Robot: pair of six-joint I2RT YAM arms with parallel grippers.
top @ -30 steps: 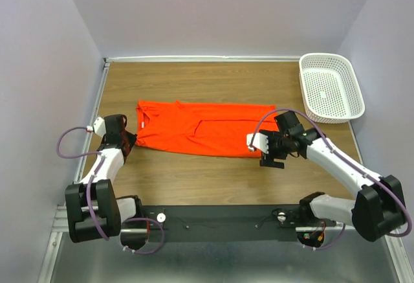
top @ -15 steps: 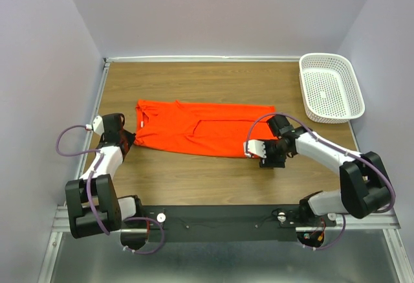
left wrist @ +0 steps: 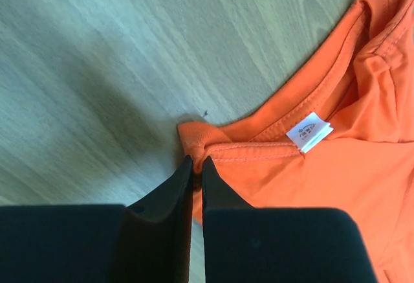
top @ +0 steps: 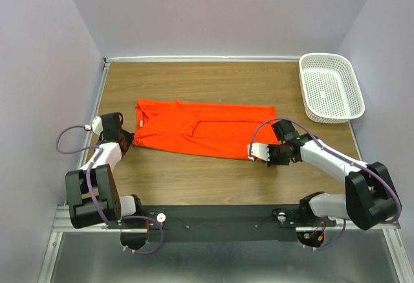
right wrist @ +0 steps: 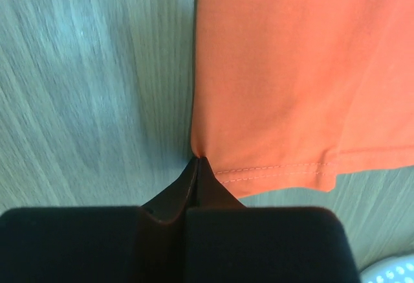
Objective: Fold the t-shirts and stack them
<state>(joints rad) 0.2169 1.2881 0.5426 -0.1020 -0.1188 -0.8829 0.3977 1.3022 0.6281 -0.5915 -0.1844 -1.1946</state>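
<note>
Lying spread lengthwise across the middle of the brown wooden counter (top: 194, 82) is a bright orange-red short-sleeved t-shirt (top: 200, 131) of soft, plain fabric, its neck end to the left and its hem to the right. It looks folded over on itself along its length, though from above the layers are hard to separate – only a faint crease line shows near the centre.

At the shirt's near-left corner the left end effector (left wrist: 197, 161) is clenched on a small bunched lip of cloth beside the collar seam. A thin slit shows between its black fingers, and the fabric behind them is covered by the finger bodies. A small white label (left wrist: 309, 131) sits inside the neckline; its print is too small to read.

At the near-right hem corner, the right end effector (right wrist: 197, 160) has its fingertips pressed together right where the stitched hem meets the side edge. They touch the cloth – but whether any of it is actually caught between them I cannot tell, since the tips hide the very corner.

A white perforated plastic basket (top: 330, 56) rests at the far-right corner of the counter, well apart from the shirt; only a sliver of it shows in the right wrist view.
</note>
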